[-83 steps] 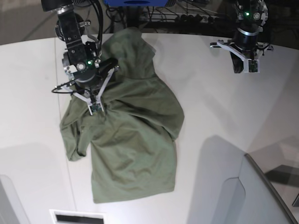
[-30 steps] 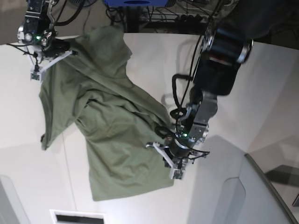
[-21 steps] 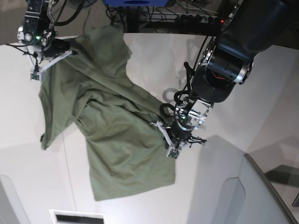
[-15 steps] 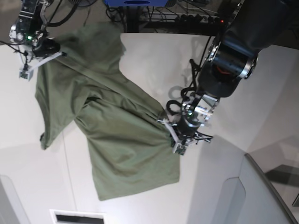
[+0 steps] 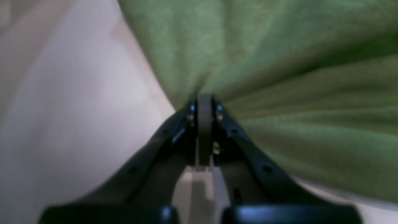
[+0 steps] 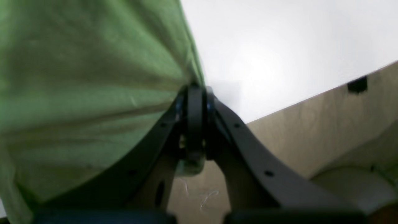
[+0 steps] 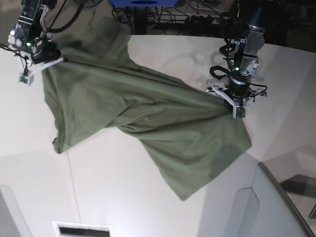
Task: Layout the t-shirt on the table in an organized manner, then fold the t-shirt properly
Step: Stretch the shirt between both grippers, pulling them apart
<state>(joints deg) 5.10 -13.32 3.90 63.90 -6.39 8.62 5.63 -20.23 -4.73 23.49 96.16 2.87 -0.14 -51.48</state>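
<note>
Base view showed the shirt [image 7: 148,123] stretched between the left gripper [image 7: 239,112] and right gripper [image 7: 25,78], both clamped on cloth, mid-layout; lowering it flat onto the table [image 7: 291,98] seemed next.

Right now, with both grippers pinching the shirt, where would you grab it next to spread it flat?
Probably the t-shirt at its loose hanging corner, approached from the near table side, since that part droops unstretched.
</note>
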